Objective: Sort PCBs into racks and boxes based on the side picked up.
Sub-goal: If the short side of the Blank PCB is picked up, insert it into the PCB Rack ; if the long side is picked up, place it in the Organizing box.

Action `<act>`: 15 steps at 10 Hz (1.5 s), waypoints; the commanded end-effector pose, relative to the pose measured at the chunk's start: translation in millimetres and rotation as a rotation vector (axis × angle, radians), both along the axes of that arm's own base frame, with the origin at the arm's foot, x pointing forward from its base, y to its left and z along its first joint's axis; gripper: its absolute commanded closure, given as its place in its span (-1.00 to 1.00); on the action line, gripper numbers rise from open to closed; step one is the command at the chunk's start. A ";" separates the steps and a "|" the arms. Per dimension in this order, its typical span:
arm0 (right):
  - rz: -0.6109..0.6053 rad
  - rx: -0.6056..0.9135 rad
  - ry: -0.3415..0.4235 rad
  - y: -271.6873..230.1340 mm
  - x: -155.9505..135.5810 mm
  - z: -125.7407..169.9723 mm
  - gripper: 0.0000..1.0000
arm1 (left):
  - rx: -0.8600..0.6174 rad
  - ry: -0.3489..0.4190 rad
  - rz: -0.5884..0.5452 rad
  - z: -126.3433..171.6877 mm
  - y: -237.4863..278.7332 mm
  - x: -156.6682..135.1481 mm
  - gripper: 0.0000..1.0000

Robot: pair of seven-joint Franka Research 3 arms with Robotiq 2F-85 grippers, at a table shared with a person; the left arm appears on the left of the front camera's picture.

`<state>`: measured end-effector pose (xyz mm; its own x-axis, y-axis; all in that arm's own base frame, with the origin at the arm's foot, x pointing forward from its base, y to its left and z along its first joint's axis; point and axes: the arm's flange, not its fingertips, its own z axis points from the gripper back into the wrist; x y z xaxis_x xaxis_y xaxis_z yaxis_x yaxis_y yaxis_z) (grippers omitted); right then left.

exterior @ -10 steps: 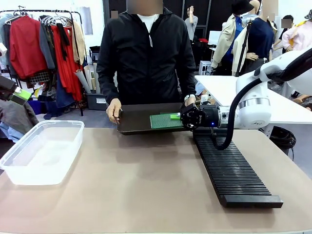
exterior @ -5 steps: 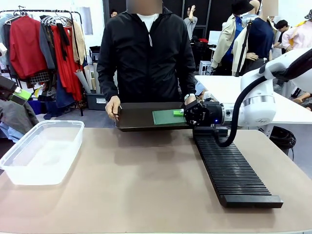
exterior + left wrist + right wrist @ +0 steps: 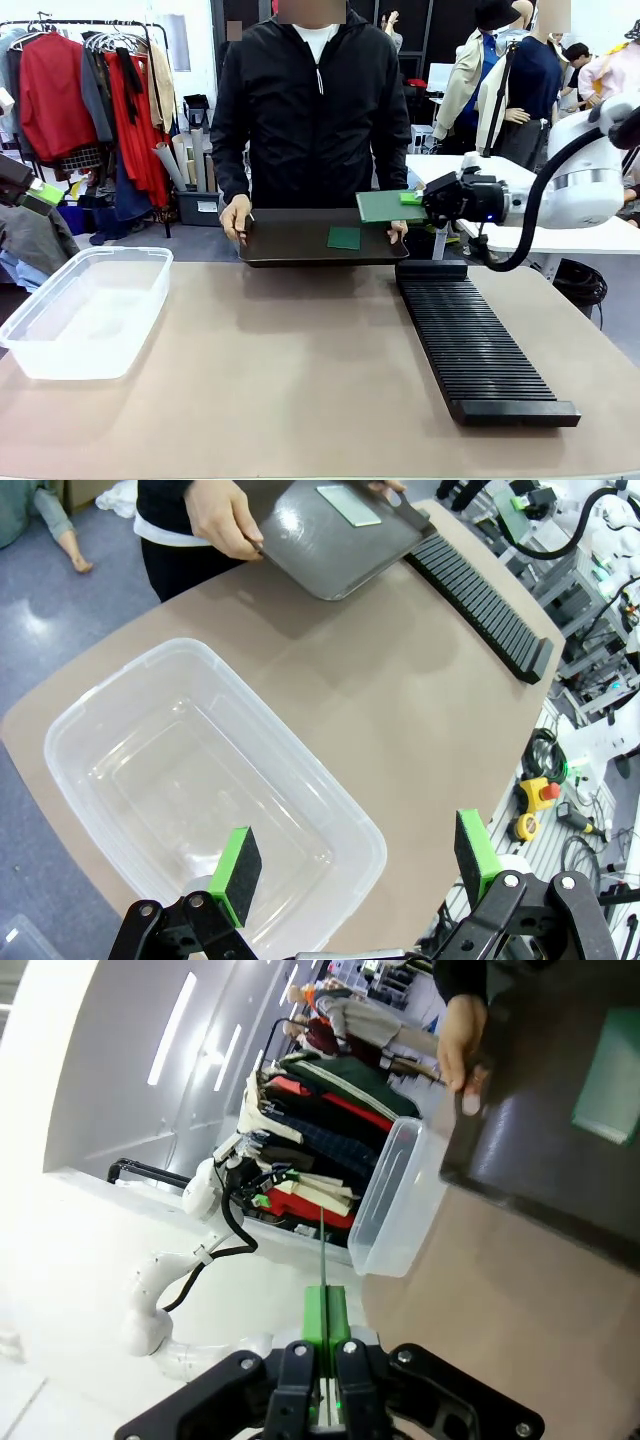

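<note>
Our right jaws clamp a PCB [image 3: 388,206] just above the right end of the tray [image 3: 285,240], while our left jaws gape well left of it.

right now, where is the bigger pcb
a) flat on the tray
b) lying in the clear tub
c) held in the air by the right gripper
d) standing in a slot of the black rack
c: the right gripper is shut on the PCB and holds it level in the air, above the right end of the dark tray.

Tray [image 3: 320,552] cut off at top, PCB [image 3: 322,1250] edge-on, surface unseen
</note>
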<state>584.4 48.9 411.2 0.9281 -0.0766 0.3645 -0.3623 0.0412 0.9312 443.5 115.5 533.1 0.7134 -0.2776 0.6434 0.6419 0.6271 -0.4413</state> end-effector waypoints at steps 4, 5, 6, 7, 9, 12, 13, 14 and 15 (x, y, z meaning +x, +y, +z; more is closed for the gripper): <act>0.013 -0.018 -0.198 -69.2 10.6 7.7 1.00 | -0.008 0.001 -0.001 0.8 -1.1 -1.4 -1.00; 0.030 -0.011 -0.232 -87.2 6.7 7.4 1.00 | -0.008 0.001 -0.001 0.8 -1.1 -1.4 -1.00; 0.055 0.001 -0.252 -100.5 3.0 6.9 1.00 | -0.008 0.001 -0.001 0.8 -1.1 -1.4 -1.00; 0.089 0.008 -0.305 -113.6 -0.1 5.3 1.00 | -0.008 0.001 -0.001 0.8 -1.1 -1.4 -1.00; 0.082 0.022 -0.371 -138.0 -9.8 1.8 1.00 | -0.008 0.001 -0.001 0.8 -1.1 -1.4 -1.00; 0.023 0.017 -0.483 -158.1 -25.8 -11.7 1.00 | -0.008 0.001 -0.001 0.8 -1.1 -1.4 -1.00; 0.021 -0.009 -0.509 -162.6 -33.3 -18.7 1.00 | -0.008 0.001 -0.001 0.8 -1.1 -1.4 -1.00; 0.014 -0.010 -0.540 -165.2 -38.9 -22.6 1.00 | -0.008 0.001 -0.001 0.8 -1.1 -1.4 -1.00; 0.009 0.002 -0.579 -168.9 -46.4 -30.2 1.00 | -0.008 0.001 -0.001 0.8 -1.1 -1.4 -1.00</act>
